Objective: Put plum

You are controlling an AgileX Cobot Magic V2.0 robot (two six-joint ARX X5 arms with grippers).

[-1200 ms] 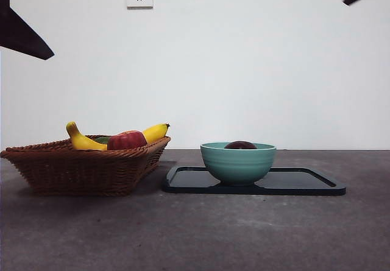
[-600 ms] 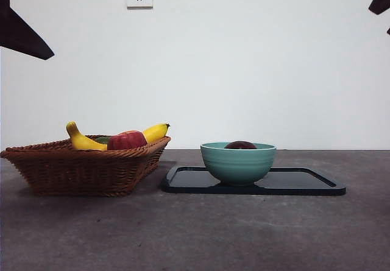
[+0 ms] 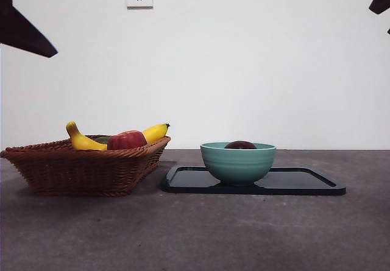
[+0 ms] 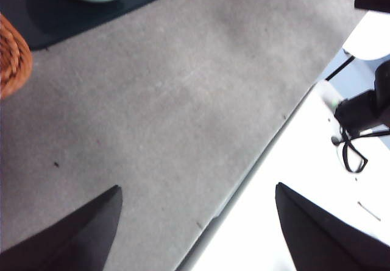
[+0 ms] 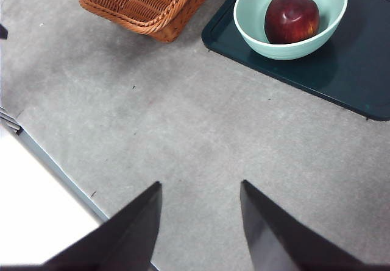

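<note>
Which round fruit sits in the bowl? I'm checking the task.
The glossy dark maroon plum, alone in the green bowl; the brighter red apple lies in the wicker basket.

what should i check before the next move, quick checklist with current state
1. plum inside the bowl: ok.
2. bowl standing on the tray: ok.
3. left gripper open, holding nothing: ok.
4. right gripper open, holding nothing, high above the table: ok.
5. apple and banana in the basket: ok.
6. bowl centred on tray: cannot tell.
</note>
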